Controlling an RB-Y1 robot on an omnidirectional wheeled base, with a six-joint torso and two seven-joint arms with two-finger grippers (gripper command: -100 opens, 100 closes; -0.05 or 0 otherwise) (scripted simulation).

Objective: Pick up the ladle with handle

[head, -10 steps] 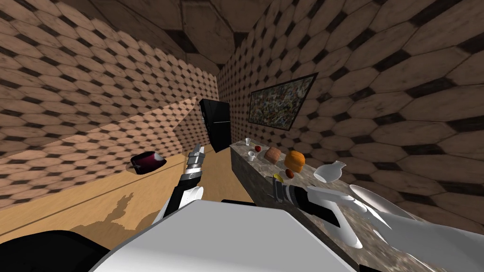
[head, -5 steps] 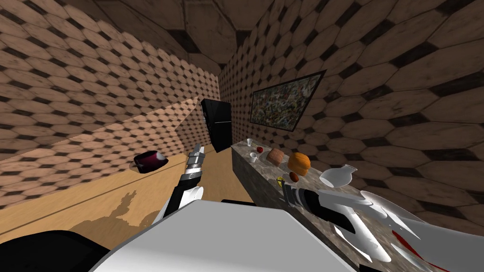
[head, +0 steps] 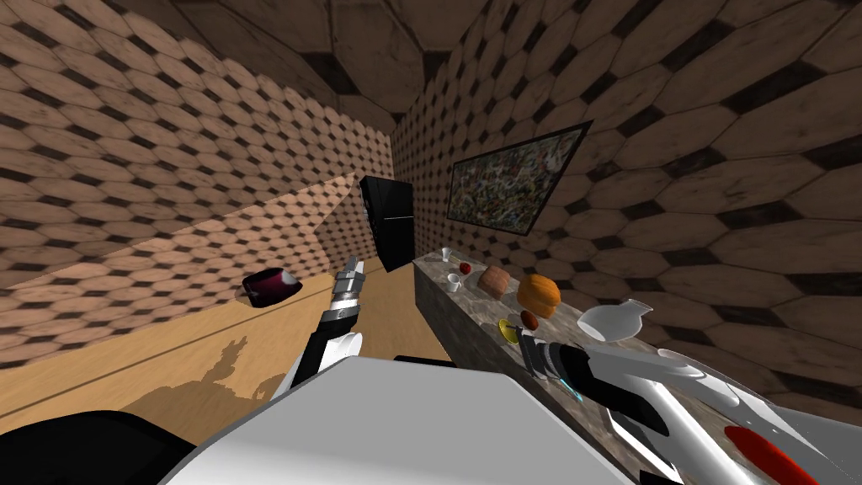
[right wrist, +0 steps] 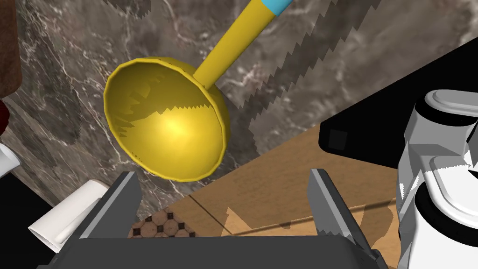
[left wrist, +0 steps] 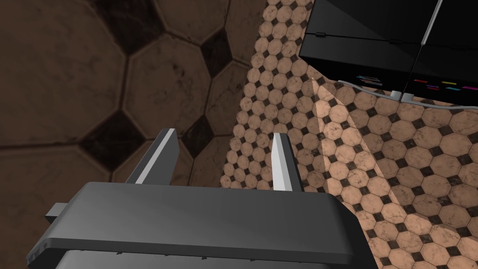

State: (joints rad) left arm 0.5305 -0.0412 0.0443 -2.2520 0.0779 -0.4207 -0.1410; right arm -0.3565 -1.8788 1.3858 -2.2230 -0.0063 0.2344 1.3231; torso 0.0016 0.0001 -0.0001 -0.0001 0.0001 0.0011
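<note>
You had the right claw (right wrist: 223, 175) spread, facing the bowl of the yellow ladle (right wrist: 168, 126) close ahead on the table (right wrist: 70, 70); your left claw (left wrist: 224, 140) was spread too.

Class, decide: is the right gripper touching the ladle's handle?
Apart. In the right wrist view the right gripper stands open, and the ladle's handle leaves the far side of the bowl, well beyond both fingertips.
</note>
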